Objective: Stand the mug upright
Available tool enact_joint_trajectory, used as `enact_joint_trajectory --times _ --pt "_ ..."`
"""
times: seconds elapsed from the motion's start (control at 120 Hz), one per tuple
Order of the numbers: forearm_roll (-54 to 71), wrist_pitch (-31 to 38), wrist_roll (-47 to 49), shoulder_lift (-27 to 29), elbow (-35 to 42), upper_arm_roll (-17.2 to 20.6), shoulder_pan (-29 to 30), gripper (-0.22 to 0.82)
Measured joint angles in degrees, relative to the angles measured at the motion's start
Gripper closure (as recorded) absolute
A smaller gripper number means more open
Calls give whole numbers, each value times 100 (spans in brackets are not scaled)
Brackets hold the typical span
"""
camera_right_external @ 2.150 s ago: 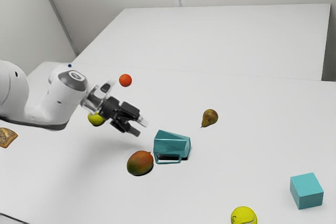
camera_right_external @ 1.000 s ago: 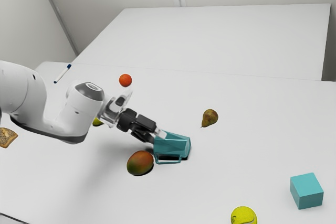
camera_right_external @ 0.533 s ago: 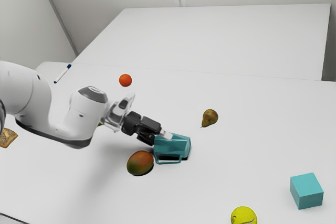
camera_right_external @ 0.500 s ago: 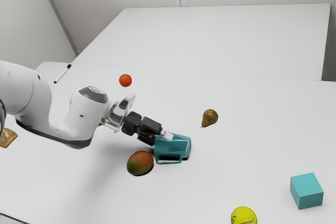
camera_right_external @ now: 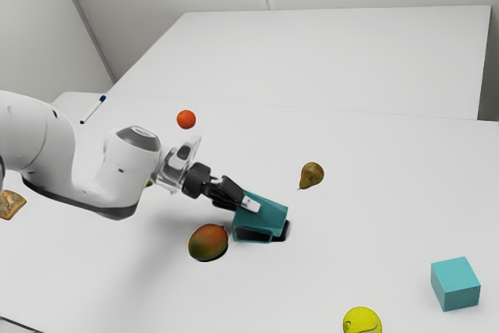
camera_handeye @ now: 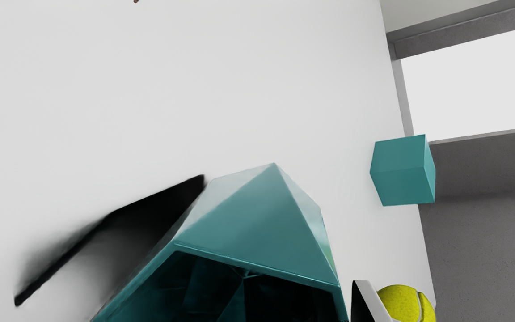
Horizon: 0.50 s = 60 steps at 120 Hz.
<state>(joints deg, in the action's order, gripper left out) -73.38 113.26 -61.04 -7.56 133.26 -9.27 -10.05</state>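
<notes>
1. Mug (camera_right_external: 265, 214) on its side, mouth towards our gripper (camera_right_external: 243, 205), at the middle of the big white table (camera_right_external: 343, 60); whether it lies fully down on the table, we cannot tell.
2. Our arm (camera_right_external: 129, 169) comes in from the exterior view's left and slopes down to the mug.
3. Our gripper overlaps the mug in the exterior view, at the mouth end; apart, together or clamped, we cannot tell.
4. Near and well to the exterior view's right, we see a teal cube (camera_right_external: 454, 282).
5. Just beside the mug, on the exterior view's left, sits a mango (camera_right_external: 208, 242).
6. At the near edge of the exterior view is a tennis ball (camera_right_external: 362, 321), left of the cube.
7. Beyond the mug and to its right we have a pear (camera_right_external: 312, 175).
8. Farther off, towards the left, is an orange (camera_right_external: 186, 119).
9. Far left lies a slim marker (camera_right_external: 93, 110).
</notes>
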Motion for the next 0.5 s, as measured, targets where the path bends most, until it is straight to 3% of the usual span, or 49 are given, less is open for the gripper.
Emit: enact_joint_trajectory --times 0.3,0.5 --pt "540 574 134 807 -119 56 -211 77" --pt "2540 834 617 1049 -577 54 -224 78"
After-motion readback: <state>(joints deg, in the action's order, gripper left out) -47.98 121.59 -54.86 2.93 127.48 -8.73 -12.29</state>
